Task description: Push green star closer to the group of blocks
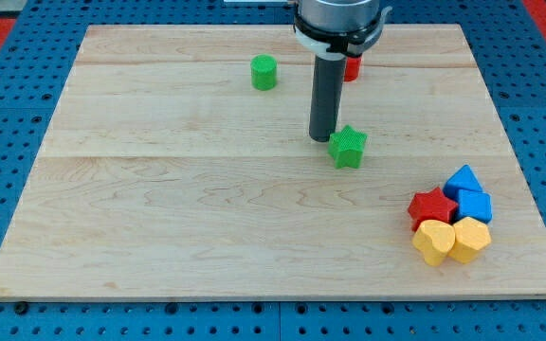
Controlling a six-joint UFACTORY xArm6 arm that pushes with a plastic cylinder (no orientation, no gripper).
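Observation:
The green star [348,147] lies on the wooden board [207,218] a little right of centre. My tip [322,138] stands just to the star's upper left, very close to it or touching. The group sits at the lower right: a red star [430,206], two blue blocks [462,179] [474,205] and two yellow blocks [433,241] [470,238], packed together. The green star is well apart from the group, up and to its left.
A green cylinder [264,72] stands at the upper middle. A red cylinder [353,67] is mostly hidden behind the rod near the view's top. The board's right edge runs close to the group.

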